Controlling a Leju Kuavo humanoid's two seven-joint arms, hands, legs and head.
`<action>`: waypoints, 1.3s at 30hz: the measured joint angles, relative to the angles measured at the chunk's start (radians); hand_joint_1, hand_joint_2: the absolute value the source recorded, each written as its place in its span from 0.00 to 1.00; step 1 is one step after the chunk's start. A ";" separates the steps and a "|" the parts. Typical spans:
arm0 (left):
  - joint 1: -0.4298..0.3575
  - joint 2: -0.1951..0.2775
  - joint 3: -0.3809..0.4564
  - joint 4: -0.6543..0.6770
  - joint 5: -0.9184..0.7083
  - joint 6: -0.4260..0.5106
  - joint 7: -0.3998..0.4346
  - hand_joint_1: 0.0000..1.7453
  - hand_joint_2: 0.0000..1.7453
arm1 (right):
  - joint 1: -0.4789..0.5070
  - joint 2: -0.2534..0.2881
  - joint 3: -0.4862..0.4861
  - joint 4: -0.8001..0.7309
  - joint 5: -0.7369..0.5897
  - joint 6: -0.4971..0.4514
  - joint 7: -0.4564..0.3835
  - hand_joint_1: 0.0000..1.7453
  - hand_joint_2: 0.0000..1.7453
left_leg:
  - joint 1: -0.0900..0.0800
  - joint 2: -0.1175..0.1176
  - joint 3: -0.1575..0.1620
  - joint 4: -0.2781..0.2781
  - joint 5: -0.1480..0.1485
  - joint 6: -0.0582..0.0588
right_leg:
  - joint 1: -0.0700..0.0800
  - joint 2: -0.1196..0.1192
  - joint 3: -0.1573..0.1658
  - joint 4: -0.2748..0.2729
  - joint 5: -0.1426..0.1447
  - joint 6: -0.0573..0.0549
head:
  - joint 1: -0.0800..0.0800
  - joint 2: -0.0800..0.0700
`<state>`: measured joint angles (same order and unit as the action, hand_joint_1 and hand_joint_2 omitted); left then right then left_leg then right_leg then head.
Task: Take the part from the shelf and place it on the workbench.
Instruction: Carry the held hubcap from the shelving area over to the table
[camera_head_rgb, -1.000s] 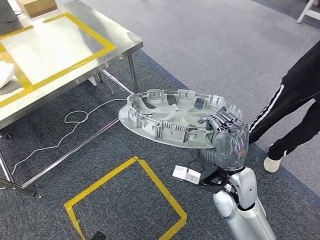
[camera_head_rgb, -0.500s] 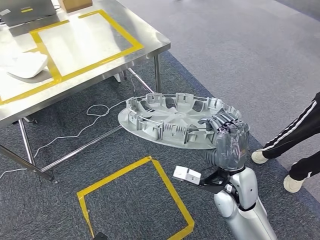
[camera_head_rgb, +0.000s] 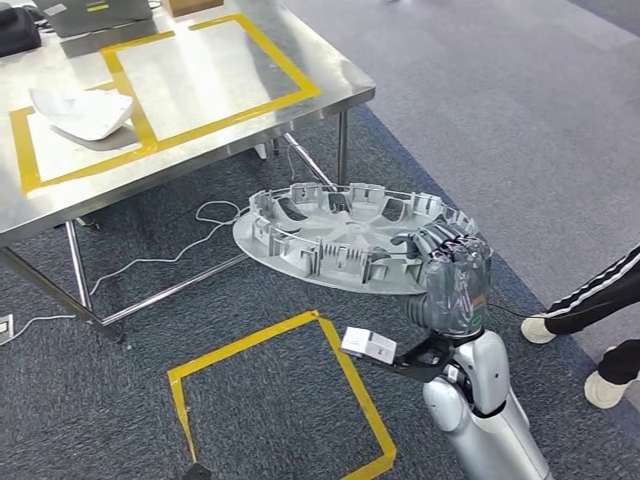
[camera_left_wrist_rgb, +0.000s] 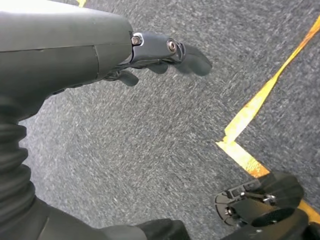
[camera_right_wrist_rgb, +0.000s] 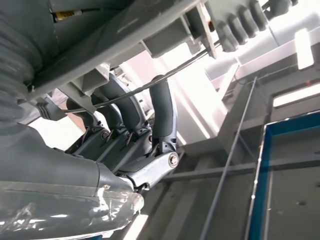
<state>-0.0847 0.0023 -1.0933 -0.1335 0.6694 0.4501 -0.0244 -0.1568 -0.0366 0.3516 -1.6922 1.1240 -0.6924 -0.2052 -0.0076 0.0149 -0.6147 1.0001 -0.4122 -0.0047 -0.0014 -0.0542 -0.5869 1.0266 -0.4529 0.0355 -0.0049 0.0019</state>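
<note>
One round ribbed grey part (camera_head_rgb: 343, 240), right hand (camera_head_rgb: 451, 280) gripping rim

The wheel cover (camera_head_rgb: 343, 240) is held level above the floor (camera_head_rgb: 483, 110) by the right hand (camera_head_rgb: 451, 280) at its right edge. The counter (camera_head_rgb: 332, 85) stands behind and to the left. A curved part (camera_head_rgb: 81, 110) lies on the counter inside a taped frame (camera_head_rgb: 121, 75). A cable (camera_head_rgb: 151, 262) lies on the floor beneath the counter. A taped square (camera_head_rgb: 279, 400) is marked on the floor below the wheel cover. A person's legs (camera_head_rgb: 589, 310) are seen at the right.
</note>
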 joint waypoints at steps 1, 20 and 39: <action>0.002 0.000 0.000 0.000 0.000 0.000 0.000 0.00 1.00 | -0.001 -0.001 0.002 0.000 0.000 0.000 0.001 1.00 1.00 | 0.001 -0.006 0.001 -0.002 0.001 0.006 | -0.001 0.003 -0.001 0.004 -0.005 0.006 | 0.001 0.000; 0.003 -0.002 0.000 0.000 0.002 -0.002 0.011 0.00 1.00 | -0.003 -0.013 0.013 0.006 0.001 0.000 0.010 1.00 1.00 | 0.005 -0.036 -0.071 0.174 -0.106 -0.020 | -0.011 0.057 -0.017 0.002 0.015 -0.023 | -0.004 0.000; -0.001 -0.005 -0.001 0.000 0.003 -0.012 0.010 0.00 1.00 | -0.008 -0.020 0.021 0.025 0.001 0.000 0.022 1.00 1.00 | 0.008 -0.037 0.010 -0.002 -0.005 0.027 | -0.005 0.050 -0.148 0.262 -0.086 0.019 | 0.011 0.000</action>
<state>-0.0854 -0.0027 -1.0941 -0.1335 0.6725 0.4381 -0.0142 -0.1648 -0.0562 0.3728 -1.6668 1.1247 -0.6923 -0.1829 0.0001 -0.0218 -0.6043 0.9977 -0.4167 0.0218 -0.0060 -0.0043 -0.7351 1.2888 -0.5392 0.0548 0.0060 0.0019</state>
